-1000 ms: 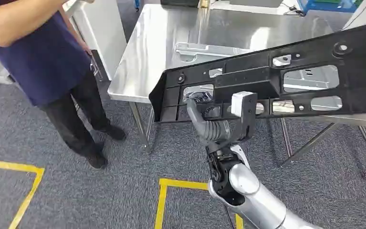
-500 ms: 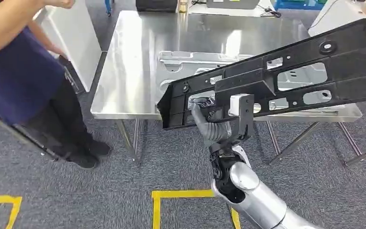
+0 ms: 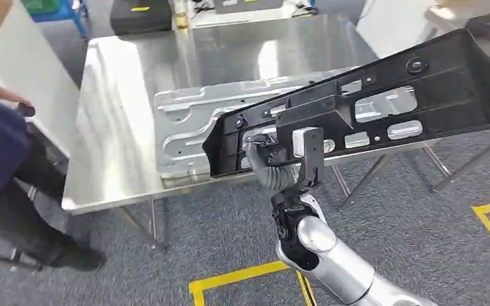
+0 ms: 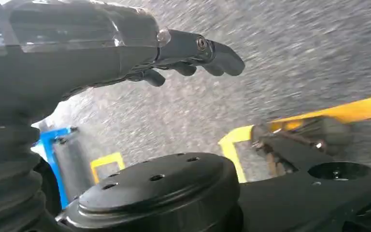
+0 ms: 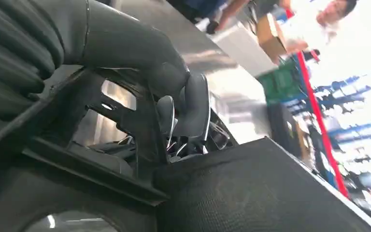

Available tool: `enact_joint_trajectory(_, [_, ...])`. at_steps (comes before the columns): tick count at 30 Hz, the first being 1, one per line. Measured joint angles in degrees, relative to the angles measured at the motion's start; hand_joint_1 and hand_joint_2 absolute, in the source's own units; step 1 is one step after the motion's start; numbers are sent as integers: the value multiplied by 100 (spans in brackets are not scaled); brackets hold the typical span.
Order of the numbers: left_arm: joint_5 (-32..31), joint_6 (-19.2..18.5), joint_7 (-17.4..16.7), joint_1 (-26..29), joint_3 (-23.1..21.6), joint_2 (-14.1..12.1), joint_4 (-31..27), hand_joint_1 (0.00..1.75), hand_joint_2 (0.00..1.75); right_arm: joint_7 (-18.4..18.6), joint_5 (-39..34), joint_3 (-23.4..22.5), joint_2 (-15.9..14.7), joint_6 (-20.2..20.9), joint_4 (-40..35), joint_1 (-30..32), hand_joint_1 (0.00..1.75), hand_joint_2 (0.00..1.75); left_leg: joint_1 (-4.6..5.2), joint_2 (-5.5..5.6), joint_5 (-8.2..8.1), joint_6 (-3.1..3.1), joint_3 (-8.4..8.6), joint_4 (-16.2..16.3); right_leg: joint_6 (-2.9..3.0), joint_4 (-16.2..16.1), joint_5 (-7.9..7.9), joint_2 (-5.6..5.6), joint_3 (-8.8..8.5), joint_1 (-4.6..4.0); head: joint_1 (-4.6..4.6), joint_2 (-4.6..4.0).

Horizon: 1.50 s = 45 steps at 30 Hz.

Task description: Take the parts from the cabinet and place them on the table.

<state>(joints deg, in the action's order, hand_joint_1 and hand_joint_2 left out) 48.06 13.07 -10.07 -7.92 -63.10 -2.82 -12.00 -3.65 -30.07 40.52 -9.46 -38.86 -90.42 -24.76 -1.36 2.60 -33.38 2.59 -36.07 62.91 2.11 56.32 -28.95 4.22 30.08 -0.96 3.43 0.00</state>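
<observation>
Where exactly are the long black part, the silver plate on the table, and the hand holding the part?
black plastic panel [image 3: 446, 83], head view, its solid right end.
silver metal plate [image 3: 185, 121], head view, its bare left portion.
right robot hand [image 3: 269, 159], head view, grey thumb at the panel's opening.

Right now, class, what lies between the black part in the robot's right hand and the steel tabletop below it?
In the head view, a silver stamped panel lies flat on the table, under the black part held up by the right hand.
</observation>
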Motion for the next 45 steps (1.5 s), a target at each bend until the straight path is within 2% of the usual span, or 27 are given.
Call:
enact_joint_trajectory(1, [17, -28, 46, 8, 7, -7, -2, 0, 175, -15, -11, 0, -4, 0, 22, -28, 175, 175, -59, 288, 662, 19, -38, -305, -40, 34, -75, 52, 5, 6, -32, 0])
enact_joint_trajectory(2, [17, -35, 72, -10, 7, 0, -2, 0, 175, -22, -50, 7, -2, 2, 50, -47, 175, 175, -19, 229, 490, -109, -39, -313, -73, 123, -125, 143, -25, 17, -26, 0])
enact_joint_trajectory(3, [35, -37, 111, 4, 13, -17, -2, 0, 175, -29, -74, 2, -5, 9, 70, -117, 175, 175, 7, 174, 582, -186, 6, -296, -124, 117, -174, 182, -6, 36, -20, 0])
enact_joint_trajectory(6, [26, -17, 96, -33, 17, -50, -15, 0, 175, 20, -72, -46, -28, 48, 76, -266, 175, 175, -15, 2, 520, -302, 175, -360, -184, 269, -159, 169, 43, 44, -26, 0])
enact_joint_trajectory(8, [59, 42, 94, 0, 20, -100, -13, 0, 175, 215, 13, -37, -55, 90, 76, -410, 175, 175, -6, -134, 439, -391, 348, -429, -304, 889, -153, -247, 390, 45, 99, 0])
enact_joint_trajectory(11, [94, 48, 221, 46, 24, -116, -11, 0, 175, 385, 4, -31, -138, 223, 15, -402, 175, 175, -21, -281, 267, -365, 569, -458, -424, 1723, -566, -391, 1087, 132, 123, 0])
enact_joint_trajectory(13, [111, 53, 338, 81, 24, -107, -9, 0, 175, 400, -65, -50, -272, 393, -65, -328, 175, 175, -30, -330, 117, -340, 768, -460, -450, 1498, -433, -409, 1141, 176, 160, 0])
enact_joint_trajectory(14, [114, 53, 350, 84, 24, -85, -9, 0, 175, 385, -105, -59, -328, 474, -124, -290, 175, 175, -35, -335, 50, -322, 862, -463, -449, 1168, -170, -410, 1073, 183, 179, 0])
enact_joint_trajectory(16, [85, 68, 336, 81, 24, -48, -9, 0, 175, 348, -149, -123, -490, 665, -267, -178, 175, 175, -43, -334, -76, -273, 971, -491, -398, 301, 675, -409, 898, 182, 236, 0])
enact_joint_trajectory(18, [85, 70, 293, 51, 26, -26, -9, 0, 175, 428, -86, -157, -642, 898, -419, -97, 175, 175, -23, -293, -159, -183, 1020, -521, -367, 224, 479, -426, 884, 137, 234, 0])
enact_joint_trajectory(20, [126, 94, 258, 72, 26, -7, -9, 0, 175, 638, 81, -155, -741, 1040, -594, -116, 175, 175, -28, -275, -78, -92, 1118, -528, -296, 170, 514, -425, 831, 138, 229, 0])
enact_joint_trajectory(22, [177, 112, 262, 70, 26, 7, -9, 0, 175, 800, 225, -149, -804, 1150, -743, -179, 175, 175, -48, -267, -100, -73, 1092, -344, -213, 93, 487, -422, 665, 144, 180, 0])
enact_joint_trajectory(25, [205, 118, 275, 68, 37, 13, -11, 0, 175, 885, 260, -112, -835, 1237, -872, -244, 175, 175, -11, -253, -498, -88, 359, 755, -111, 86, 375, -420, 559, 95, 53, 0])
enact_joint_trajectory(26, [208, 112, 297, 60, 57, 18, -11, 0, 175, 923, 271, -96, -844, 1283, -887, -244, 175, 175, 13, -253, -691, -96, 105, 1024, -92, 89, 326, -418, 515, 66, 20, 0])
enact_joint_trajectory(27, [192, 76, 299, 45, 63, 31, -13, 0, 175, 942, 286, -83, -852, 1349, -887, -251, 175, 175, 36, -254, -715, -117, -33, 1073, -76, 96, 277, -416, 459, 37, 11, 0])
enact_joint_trajectory(28, [168, 63, 299, 36, 63, 39, -13, 0, 175, 986, 302, -66, -859, 1452, -890, -273, 175, 175, 56, -254, -578, -142, -62, 946, -66, 104, 226, -409, 398, 14, -2, 0])
enact_joint_trajectory(29, [144, 61, 297, 37, 63, 55, -13, 0, 175, 1041, 306, -44, -861, 1579, -890, -316, 175, 175, 87, -255, -273, -181, -13, 630, -63, 117, 168, -398, 326, -8, -15, 0])
enact_joint_trajectory(31, [135, 48, 297, 47, 63, 68, -13, 0, 175, 1228, 267, 17, -868, 1981, -887, -430, 175, 175, 151, -262, 535, -314, 142, -192, -61, 128, 52, -393, 197, -35, -39, 0])
enact_joint_trajectory(32, [138, 48, 297, 55, 66, 72, -11, 0, 175, 1337, 221, 90, -883, 2228, -870, -534, 175, 175, 166, -279, 424, -374, 101, -184, -76, 140, 28, -388, 172, -56, -13, 0])
enact_joint_trajectory(33, [129, 26, 308, 57, 65, 101, -13, 0, 175, 1444, 112, 201, -894, 2510, -857, -639, 175, 175, 187, -273, 359, -350, 143, -321, -105, 153, 18, -361, 201, -40, -29, 0])
enact_joint_trajectory(34, [125, 7, 334, 61, 63, 127, -11, 0, 175, 1592, -51, 311, -901, 2878, -822, -766, 175, 175, 194, -272, 493, -385, 155, -320, -149, 160, -13, -360, 187, -27, -15, 0])
enact_joint_trajectory(37, [85, -26, 371, 41, 66, 208, -15, 0, 175, 1738, -247, 606, -914, 3456, -772, -1051, 175, 175, 120, -264, 492, -450, 265, -449, -248, 229, -119, -385, 176, -50, -48, 0])
enact_joint_trajectory(38, [85, -28, 376, 45, 63, 219, -15, 0, 175, 1740, -273, 645, -911, 3471, -758, -1125, 175, 175, 98, -269, 474, -474, 319, -477, -303, 446, -212, -387, 269, -30, 11, 0])
enact_joint_trajectory(41, [83, -28, 382, 59, 63, 249, -11, 0, 175, 1753, -293, 826, -938, 3491, -699, -1254, 175, 175, 70, -271, 381, -476, 410, -481, -444, 1617, -593, -393, 995, 101, 77, 0])
enact_joint_trajectory(42, [83, -28, 382, 68, 63, 249, -7, 0, 175, 1757, -291, 875, -944, 3491, -680, -1249, 175, 175, 57, -271, 333, -457, 461, -479, -477, 1800, -552, -396, 1163, 139, 96, 0])
enact_joint_trajectory(43, [83, -28, 382, 70, 63, 251, -4, 0, 175, 1760, -293, 931, -944, 3497, -662, -1253, 175, 175, 44, -271, 274, -437, 540, -479, -503, 1695, -340, -399, 1179, 167, 114, 0])
enact_joint_trajectory(45, [83, -28, 382, 70, 63, 258, 2, 0, 175, 1762, -293, 1007, -966, 3506, -627, -1298, 175, 175, 19, -273, 152, -381, 711, -479, -515, 934, 347, -401, 965, 191, 157, 0])
